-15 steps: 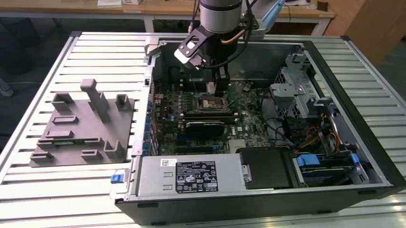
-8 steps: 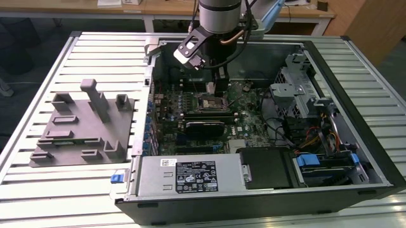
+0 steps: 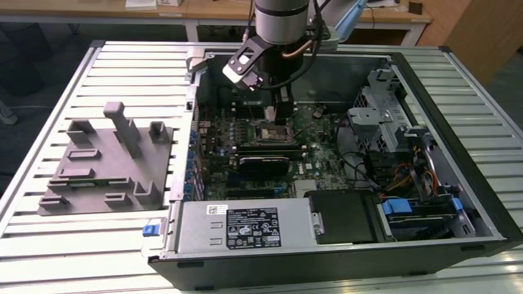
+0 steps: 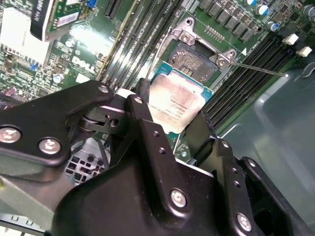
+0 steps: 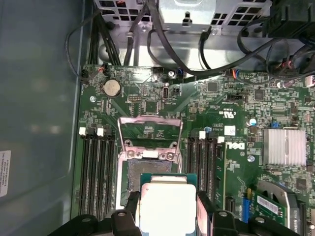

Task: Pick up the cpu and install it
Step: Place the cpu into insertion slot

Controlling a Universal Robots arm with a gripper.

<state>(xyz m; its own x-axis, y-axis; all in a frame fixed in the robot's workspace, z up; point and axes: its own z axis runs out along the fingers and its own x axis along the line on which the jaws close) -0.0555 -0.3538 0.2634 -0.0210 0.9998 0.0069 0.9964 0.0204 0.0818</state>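
Observation:
The cpu [image 4: 179,105], a flat square chip with a shiny silver top and a green rim, sits between my two black fingers [image 4: 142,110], and my gripper [image 4: 172,120] is shut on its edges. In the first wrist view the cpu [image 5: 167,204] hangs just above the dark socket [image 5: 147,169], partly overlapping its near side. The socket's metal frame [image 5: 150,130] is flipped open. In the exterior view my gripper [image 3: 274,113] reaches down into the open computer case, directly over the socket [image 3: 274,131] on the motherboard.
A grey moulded plastic tray [image 3: 106,165] lies on the slatted table at the exterior view's left. Memory slots [image 5: 96,172] flank the socket on both sides. A thin metal lever [image 4: 256,69] sticks out beside it. Cables and a drive cage [image 3: 380,116] fill the case's right part.

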